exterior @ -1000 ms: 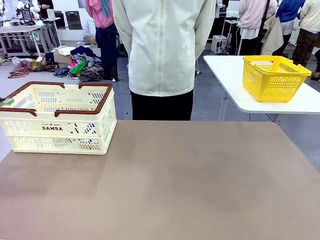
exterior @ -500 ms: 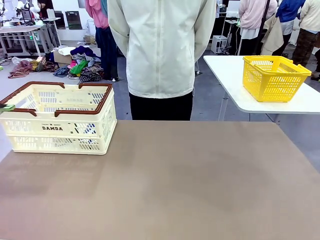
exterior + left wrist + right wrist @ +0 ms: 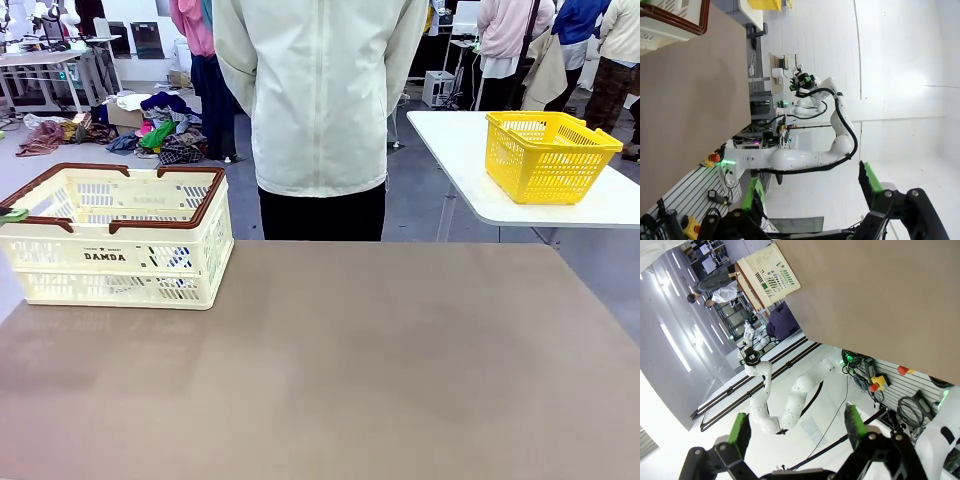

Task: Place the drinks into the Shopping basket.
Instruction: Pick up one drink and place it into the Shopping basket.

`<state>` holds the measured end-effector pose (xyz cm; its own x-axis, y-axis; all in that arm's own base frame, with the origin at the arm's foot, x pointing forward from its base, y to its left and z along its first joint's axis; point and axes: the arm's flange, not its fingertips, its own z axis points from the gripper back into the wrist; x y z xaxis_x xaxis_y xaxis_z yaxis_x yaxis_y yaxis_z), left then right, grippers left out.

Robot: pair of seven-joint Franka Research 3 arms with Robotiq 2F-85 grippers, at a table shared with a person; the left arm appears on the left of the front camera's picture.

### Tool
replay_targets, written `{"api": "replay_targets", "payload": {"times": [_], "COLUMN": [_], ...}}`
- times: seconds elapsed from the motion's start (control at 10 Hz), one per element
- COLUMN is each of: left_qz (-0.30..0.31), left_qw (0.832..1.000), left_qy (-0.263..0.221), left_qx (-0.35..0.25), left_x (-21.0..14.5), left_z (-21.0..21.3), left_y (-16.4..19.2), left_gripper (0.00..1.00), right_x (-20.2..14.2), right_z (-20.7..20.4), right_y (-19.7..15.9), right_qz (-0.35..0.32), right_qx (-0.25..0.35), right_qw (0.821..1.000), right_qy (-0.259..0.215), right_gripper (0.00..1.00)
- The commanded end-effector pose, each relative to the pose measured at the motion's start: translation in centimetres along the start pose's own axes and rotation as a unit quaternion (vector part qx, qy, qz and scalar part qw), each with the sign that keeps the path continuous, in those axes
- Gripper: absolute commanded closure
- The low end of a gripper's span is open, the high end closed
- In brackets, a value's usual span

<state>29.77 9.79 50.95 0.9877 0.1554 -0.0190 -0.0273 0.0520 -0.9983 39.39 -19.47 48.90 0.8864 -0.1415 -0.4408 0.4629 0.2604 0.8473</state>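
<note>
At table's far-left, Shopping basket (image 3: pixel 115 235) sits lengthwise across (upright); both grippers spread.

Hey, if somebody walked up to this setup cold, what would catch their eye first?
Probably the cream Shopping basket with its brown rim, at the far left corner of the brown table. Behind the table's far edge stands a person in a pale jacket, and a bright yellow basket sits on a white side table to the right.

Both arms are glossy white with rounded joints and black cabling, ending in black grippers with green pads (image 3: pixel 867 180); the person (image 3: pixel 320 100) wears a cream zip jacket and black trousers.
</note>
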Motion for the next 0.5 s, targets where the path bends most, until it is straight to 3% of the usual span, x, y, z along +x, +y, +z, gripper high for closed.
{"api": "replay_targets", "payload": {"times": [0.0,0.4], "left_qz": [-0.001,-0.001], "left_qw": [1.0,1.0], "left_qy": [0.001,0.001], "left_qx": [-0.014,-0.014], "left_x": [-0.12,-0.12], "left_z": [-0.01,-0.01], "left_y": [-0.23,-0.23], "left_gripper": [0.0,0.0], "right_x": [-0.3,-0.3], "right_z": [-0.02,-0.02], "right_y": [0.23,0.23], "right_qz": [-0.009,-0.009], "right_qx": [-0.007,-0.007], "right_qw": [1.0,1.0], "right_qy": [-0.003,-0.003], "right_gripper": [0.0,0.0]}}
